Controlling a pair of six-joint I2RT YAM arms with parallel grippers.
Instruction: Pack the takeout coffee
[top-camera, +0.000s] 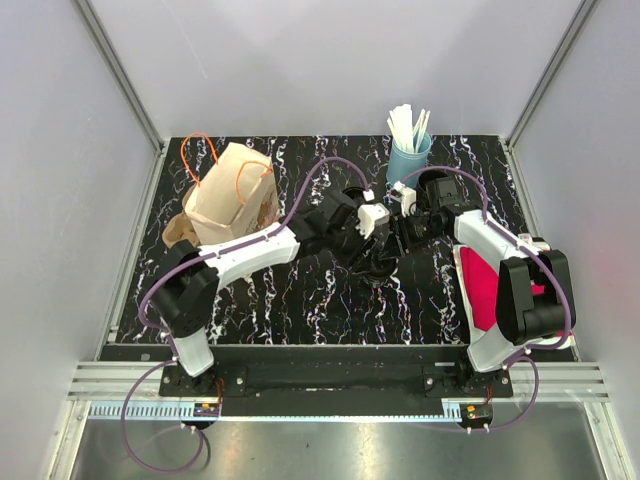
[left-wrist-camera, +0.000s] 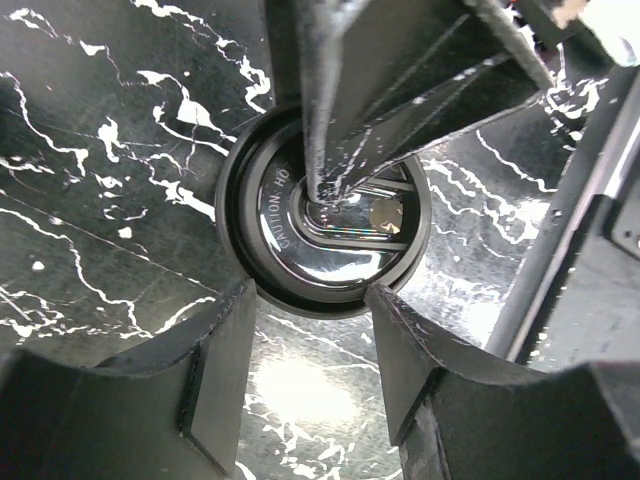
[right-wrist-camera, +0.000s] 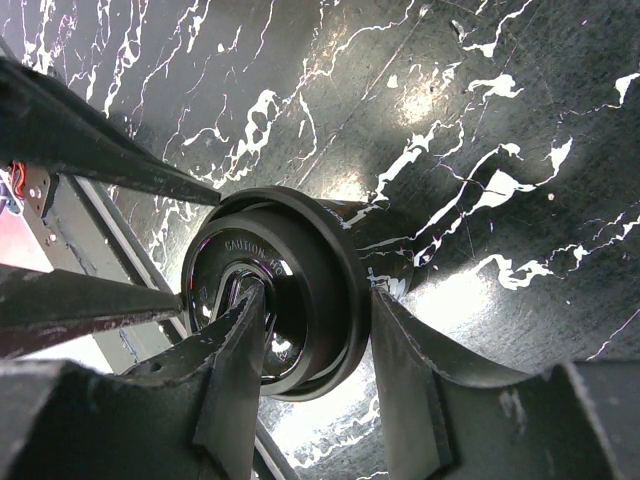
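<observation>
The black coffee cup (top-camera: 378, 262) stands upright near the middle of the marbled desk (top-camera: 300, 300), its black lid (left-wrist-camera: 262, 225) on and the raised "CAUTION HOT" lettering facing up. My right claw (right-wrist-camera: 318, 310) pinches it from the side, with one finger laid across the lid's top into the recess and the other against the cup's wall just under the rim. My left claw (left-wrist-camera: 312, 300) comes in from the other side, its fingers spread with their tips at the lid's edge. I cannot tell whether they press on it. The two claws crowd each other here, and my right finger lies across the lid straight in front of my left wrist camera. The brown paper bag (top-camera: 232, 195) with orange handles stands well apart at the back left, beyond my left arm. A blue cup (top-camera: 410, 158) of white stirrers (top-camera: 408, 125) stands at the back, near my right wrist. A flat pink thing (top-camera: 485, 285) lies at the right, partly under my right arm.
</observation>
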